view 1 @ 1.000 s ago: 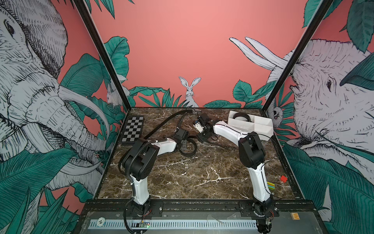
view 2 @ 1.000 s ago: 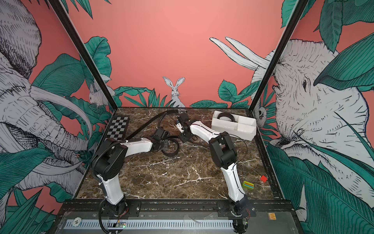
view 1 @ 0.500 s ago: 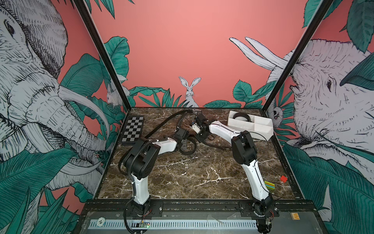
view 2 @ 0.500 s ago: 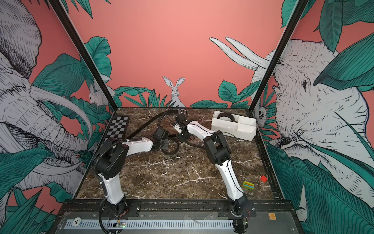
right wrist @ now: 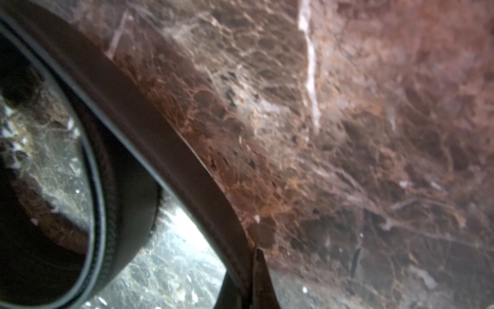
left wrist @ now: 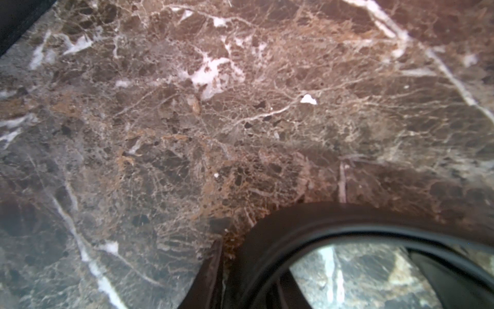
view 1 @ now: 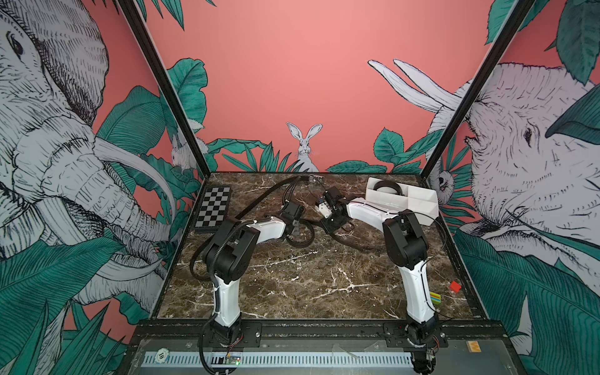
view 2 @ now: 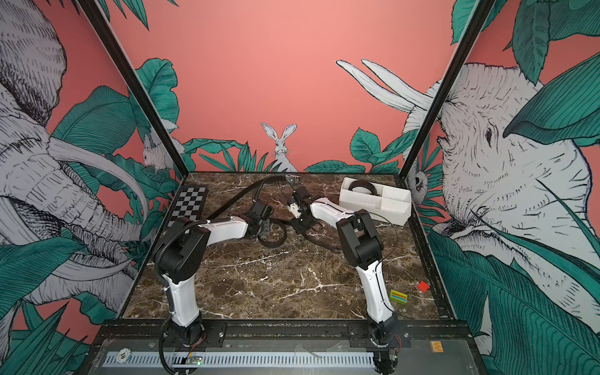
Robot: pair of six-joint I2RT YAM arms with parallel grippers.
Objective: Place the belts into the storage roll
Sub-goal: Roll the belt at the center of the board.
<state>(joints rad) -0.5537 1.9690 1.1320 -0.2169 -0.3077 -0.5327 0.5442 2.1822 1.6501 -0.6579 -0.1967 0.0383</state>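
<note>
A robot lab test cell: left arm [view 1: 227, 256] and right arm [view 1: 407, 246] bolted to a black rail [view 1: 311, 328] at the bottom, marbled desk [view 1: 308, 282], checkered board [view 1: 212, 209] upper left, jungle-mural panels [view 1: 292, 81] boxing it in.

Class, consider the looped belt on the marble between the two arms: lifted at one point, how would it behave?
Probably floppy: the looped belt curls loosely on the table, so it would likely sag and open. It seems to stand on edge; a push may topple it. The coiled belt in the tray holds its curl, suggesting some spring.
</note>
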